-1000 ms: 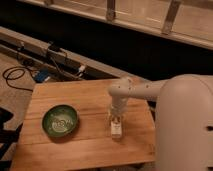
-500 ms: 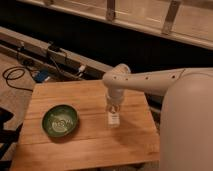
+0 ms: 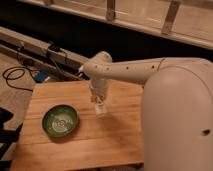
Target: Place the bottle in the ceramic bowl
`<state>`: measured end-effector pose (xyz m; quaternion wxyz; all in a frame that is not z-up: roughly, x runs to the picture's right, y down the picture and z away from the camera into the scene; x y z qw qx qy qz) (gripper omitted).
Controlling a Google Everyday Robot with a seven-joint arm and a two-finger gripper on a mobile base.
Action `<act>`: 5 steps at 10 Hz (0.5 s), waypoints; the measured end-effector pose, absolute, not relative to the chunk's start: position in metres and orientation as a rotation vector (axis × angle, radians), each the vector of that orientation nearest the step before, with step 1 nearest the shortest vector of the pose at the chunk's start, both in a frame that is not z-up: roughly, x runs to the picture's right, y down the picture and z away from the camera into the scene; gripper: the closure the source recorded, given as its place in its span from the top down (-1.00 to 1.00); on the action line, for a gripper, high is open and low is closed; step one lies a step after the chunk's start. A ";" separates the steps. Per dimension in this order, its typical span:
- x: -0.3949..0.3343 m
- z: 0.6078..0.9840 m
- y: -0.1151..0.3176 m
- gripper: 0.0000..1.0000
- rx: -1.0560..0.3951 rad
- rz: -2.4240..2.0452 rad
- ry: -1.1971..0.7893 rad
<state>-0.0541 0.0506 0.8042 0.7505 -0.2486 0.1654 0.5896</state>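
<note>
no text, brand or number can be read anywhere; the bottle [image 3: 101, 112] shows no legible marks. the pincer [image 3: 99, 102] is at the bottle's top, over the desk [image 3: 120, 142].

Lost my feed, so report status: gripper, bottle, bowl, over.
Gripper above wooden table's middle, clamped on small whitish plastic bottle. Round dark green ceramic bowl camera-left of it, empty. Nothing between them.

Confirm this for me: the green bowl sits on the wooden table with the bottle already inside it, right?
Not quite. The ceramic bowl does sit on the wooden table, but the bottle is not inside it. The camera view shows the bottle outside the bowl, off to its right in the picture, directly below the gripper.
</note>
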 end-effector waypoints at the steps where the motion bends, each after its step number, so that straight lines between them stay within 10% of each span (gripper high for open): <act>1: -0.072 0.805 0.050 -1.00 -0.561 1.256 0.340; 5: -0.089 0.805 0.050 -1.00 -0.590 1.227 0.318</act>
